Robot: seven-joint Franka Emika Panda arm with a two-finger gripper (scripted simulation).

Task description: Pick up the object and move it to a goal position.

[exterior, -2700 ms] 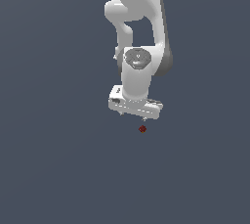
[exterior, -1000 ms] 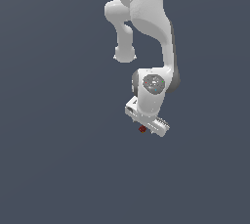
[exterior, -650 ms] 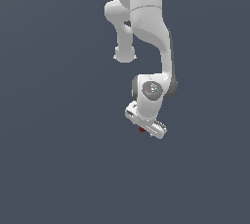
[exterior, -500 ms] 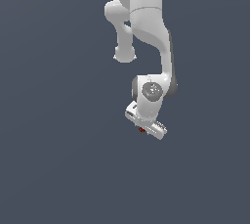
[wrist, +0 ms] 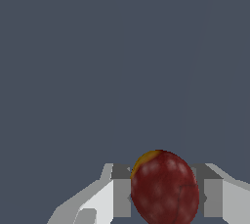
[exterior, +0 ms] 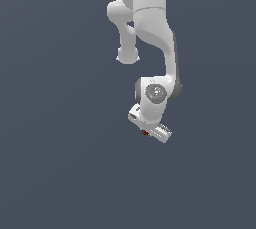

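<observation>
Plain grey-blue ground fills both my views. My fingers [wrist: 122,196] sit on either side of the red lump [wrist: 165,188], apparently clamped on it. I judge the pickup nearly done; lifting and carrying remain, with no goal marker visible.

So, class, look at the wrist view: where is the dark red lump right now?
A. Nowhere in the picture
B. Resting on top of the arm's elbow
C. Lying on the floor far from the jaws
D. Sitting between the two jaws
D: in the wrist view the lump fills the gap between the two jaws, with a grey finger close on each side.
</observation>
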